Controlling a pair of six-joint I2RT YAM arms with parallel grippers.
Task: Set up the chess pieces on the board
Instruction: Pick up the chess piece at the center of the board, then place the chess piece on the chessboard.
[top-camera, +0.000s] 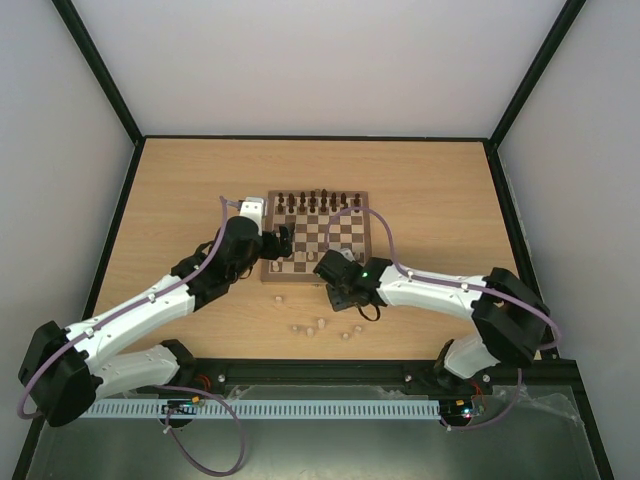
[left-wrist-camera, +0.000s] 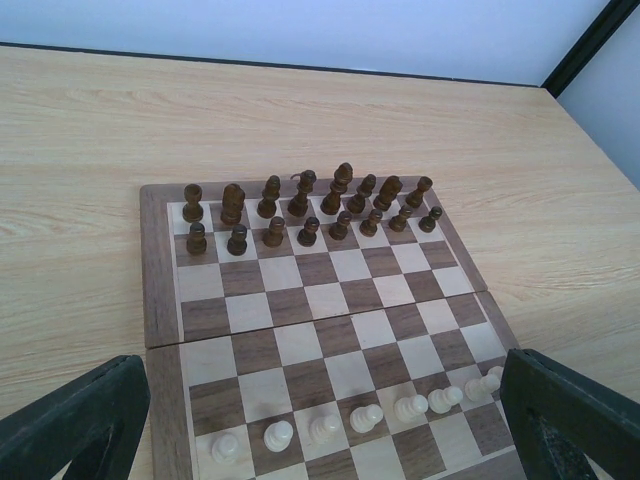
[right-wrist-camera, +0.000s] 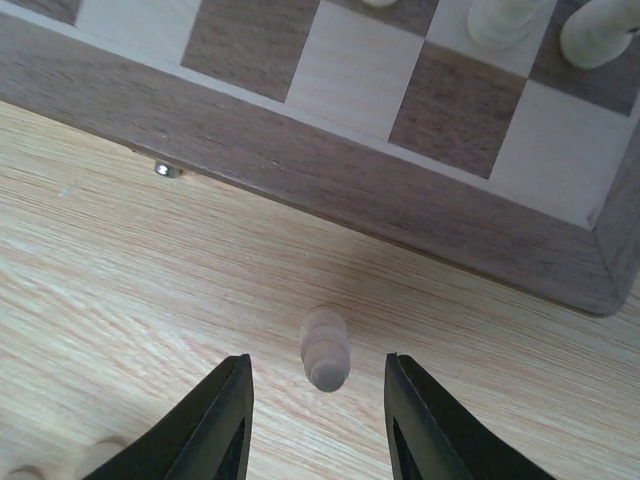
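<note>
Several pale pawns (left-wrist-camera: 368, 417) stand in a row on the near half of the board (left-wrist-camera: 160, 270), facing two full ranks of dark pieces (left-wrist-camera: 305, 205) at its far side. A scatter of loose pale pieces (top-camera: 310, 329) lies on the table (top-camera: 180, 190) just short of the board's near edge. Right gripper (right-wrist-camera: 316, 363): jaws spread wide and holding nothing, low over the table just off the board's near corner, with one pale piece (right-wrist-camera: 325, 348) between its fingers (right-wrist-camera: 215, 420) but touching neither. The piece seems to lie on its side, head toward the board, though this is not certain. Left gripper (left-wrist-camera: 320, 400): likewise wide open and empty, poised above the board's left part. Step in hand, as judged: picking up the bracketed piece. For a sound grasp, the gripper should descend until the pads flank the piece's body rather than its narrow neck. It should stay centred so that both fingers meet the piece together, and close gently, since a small round piece struck on one side is likely to roll. The piece should then be lifted clear of the border before crossing, and lowered without toppling the standing pawns.
</note>
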